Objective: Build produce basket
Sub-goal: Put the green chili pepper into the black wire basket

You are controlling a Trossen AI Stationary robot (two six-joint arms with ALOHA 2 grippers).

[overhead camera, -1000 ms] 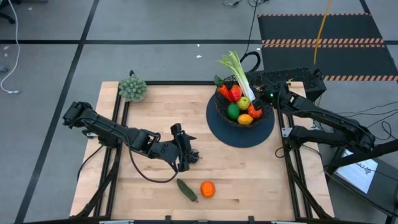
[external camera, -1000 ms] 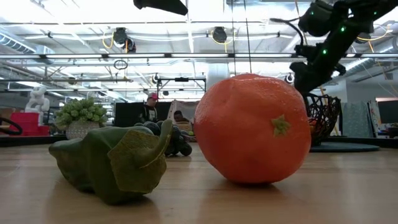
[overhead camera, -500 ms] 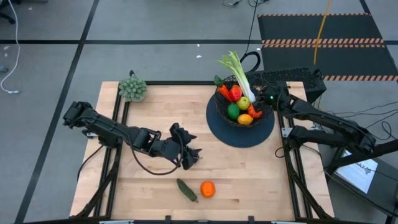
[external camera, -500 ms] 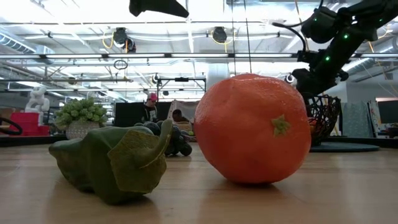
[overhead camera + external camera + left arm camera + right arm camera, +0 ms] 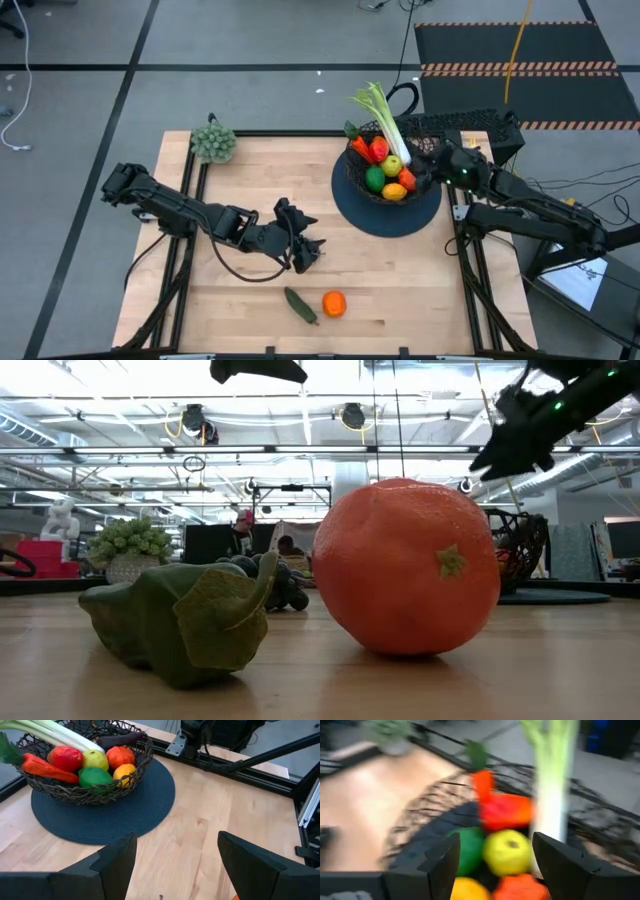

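Basket: the black wire-mesh bowl-shaped basket (image 5: 388, 172) is set on a round dark flat mat (image 5: 386, 208) at the far right part of the light wooden table (image 5: 250, 200).

Things in the basket: a long white-green leek (image 5: 380, 116) is leaned up out of the far rim. A red tomato (image 5: 65, 757), a yellow-green apple (image 5: 96, 759), a round green lime (image 5: 94, 776), a yellow lemon (image 5: 124, 771), an orange carrot (image 5: 42, 767) and one more red-orange fruit (image 5: 120, 755) are piled inside. A dark purple eggplant (image 5: 120, 740) is laid at the rim.

Things left on the table: a round orange fruit (image 5: 334, 303) and a dark green pepper (image 5: 300, 305) are found near the front edge, just beside each other. From the low camera it can be seen that they are not touching.

Right gripper: the right gripper (image 5: 432, 170) is held at the right rim of the basket, above the fruit. Its two dark fingers (image 5: 442, 860) are spread apart and nothing is held between them.

Left gripper: the left gripper (image 5: 305, 250) is held over the middle of the table, well apart from the basket. Its fingers (image 5: 117, 857) are spread and nothing is gripped.

Other thing: a grey-green bushy clump (image 5: 213, 142) is placed at the far left corner of the table.
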